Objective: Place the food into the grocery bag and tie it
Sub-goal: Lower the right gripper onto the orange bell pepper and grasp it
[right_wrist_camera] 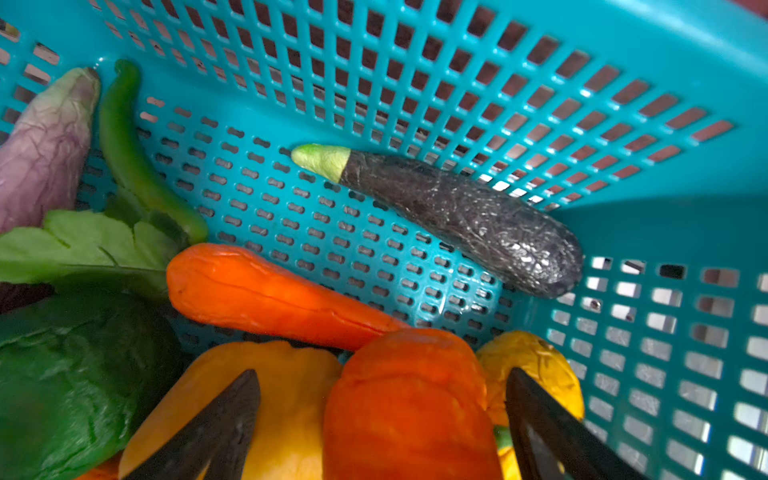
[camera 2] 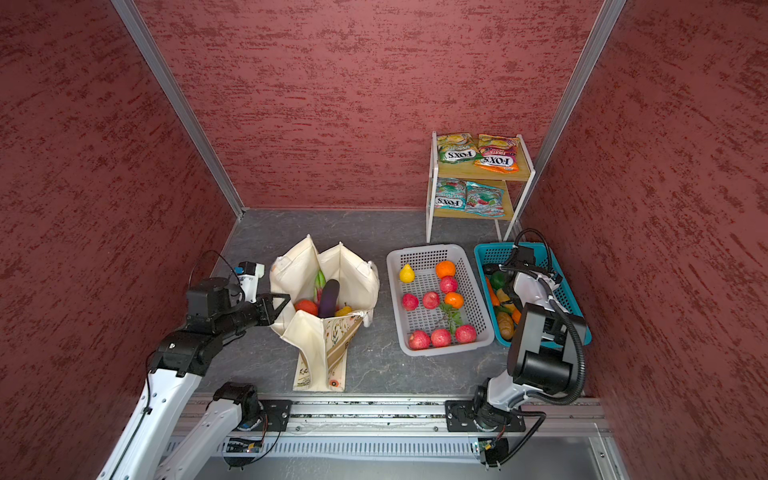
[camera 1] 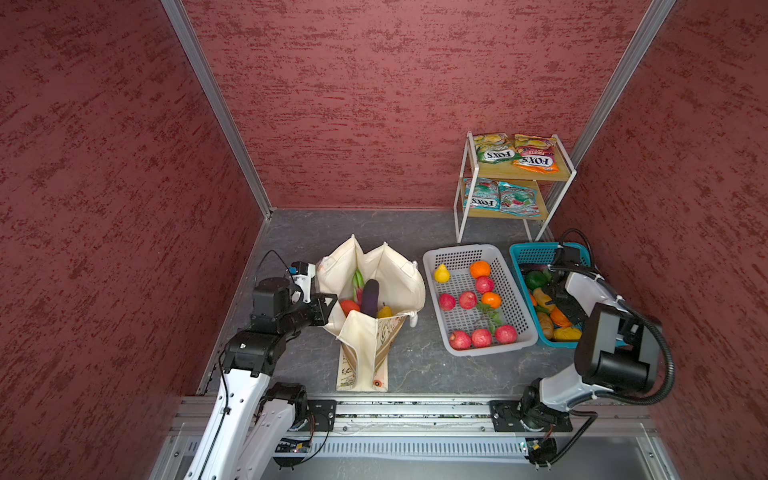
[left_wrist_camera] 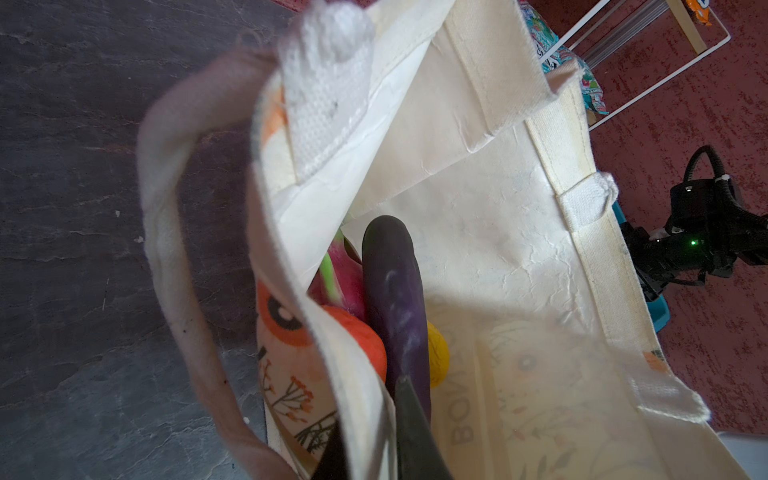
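Observation:
The cream grocery bag (camera 1: 395,274) stands open in both top views. Inside it lie a purple eggplant (left_wrist_camera: 395,291), a red tomato (left_wrist_camera: 361,336), a yellow fruit (left_wrist_camera: 438,353) and a pink dragon fruit (left_wrist_camera: 345,274). My left gripper (left_wrist_camera: 370,424) is shut on the bag's left rim (camera 1: 332,320), holding the mouth open. My right gripper (right_wrist_camera: 382,386) is down in the teal basket (right_wrist_camera: 623,104), open, its fingers either side of an orange pepper (right_wrist_camera: 407,407). Around the pepper lie a yellow pepper (right_wrist_camera: 291,395), a carrot (right_wrist_camera: 266,291) and a dark eggplant (right_wrist_camera: 469,216).
A grey basket (camera 1: 440,253) between the bag and the teal basket (camera 1: 536,249) holds red apples (camera 1: 482,337), oranges (camera 1: 480,269) and a yellow pear (camera 1: 442,274). A white two-tier shelf (camera 1: 461,199) at the back right carries FOX'S packets (camera 1: 496,151). Red walls close in on three sides.

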Action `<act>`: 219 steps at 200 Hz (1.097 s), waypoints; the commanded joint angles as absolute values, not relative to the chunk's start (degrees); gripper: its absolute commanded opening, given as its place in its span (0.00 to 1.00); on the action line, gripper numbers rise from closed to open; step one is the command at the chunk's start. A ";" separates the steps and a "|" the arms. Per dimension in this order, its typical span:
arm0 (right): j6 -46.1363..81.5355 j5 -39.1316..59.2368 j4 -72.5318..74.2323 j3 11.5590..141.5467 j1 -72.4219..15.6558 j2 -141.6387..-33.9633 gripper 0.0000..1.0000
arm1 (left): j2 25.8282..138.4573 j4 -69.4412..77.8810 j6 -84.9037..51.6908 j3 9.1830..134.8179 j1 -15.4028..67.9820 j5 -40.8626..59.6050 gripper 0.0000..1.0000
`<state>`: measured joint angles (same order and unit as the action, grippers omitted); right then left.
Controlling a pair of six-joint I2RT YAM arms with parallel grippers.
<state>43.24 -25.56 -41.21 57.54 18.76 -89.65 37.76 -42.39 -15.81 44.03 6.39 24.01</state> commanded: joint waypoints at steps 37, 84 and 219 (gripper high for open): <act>42.80 -24.27 -40.58 54.59 18.90 -86.97 0.78 | 37.33 -41.17 -15.56 43.29 6.10 24.61 0.16; 43.17 -22.56 -40.42 52.92 18.93 -83.58 0.65 | 37.20 -41.22 -15.55 43.28 6.13 24.62 0.16; 44.38 -12.46 -40.60 50.11 18.90 -61.99 0.49 | 37.35 -41.15 -15.64 43.33 5.92 24.51 0.16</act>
